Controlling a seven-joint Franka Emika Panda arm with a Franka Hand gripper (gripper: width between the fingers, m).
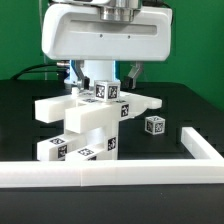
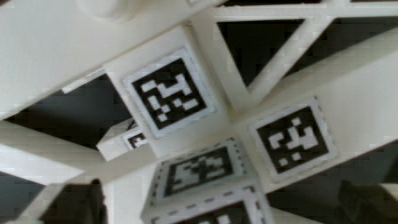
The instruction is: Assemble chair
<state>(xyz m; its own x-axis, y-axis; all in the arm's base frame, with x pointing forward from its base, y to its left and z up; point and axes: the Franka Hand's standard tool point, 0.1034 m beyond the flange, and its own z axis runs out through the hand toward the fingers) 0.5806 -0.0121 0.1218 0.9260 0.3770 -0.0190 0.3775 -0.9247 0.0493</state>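
We see the chair [image 1: 90, 125] stacked mid-tabletop [image 1: 22, 120], just behind the border frame [image 1: 120, 170] at the near edge. One loose cube [image 1: 153, 126] sits toward the exterior view's right. The tool [image 1: 107, 80] is at the chair's top with its fingers spread open, gripping nothing, and the wrist view shows only blurred tags [image 2: 169, 92].

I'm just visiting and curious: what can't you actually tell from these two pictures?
1. Exterior view: most of the arm, cut off by the top edge.
2. Wrist view: which parts the tags sit on; too close, blurred, cut off by the edges.
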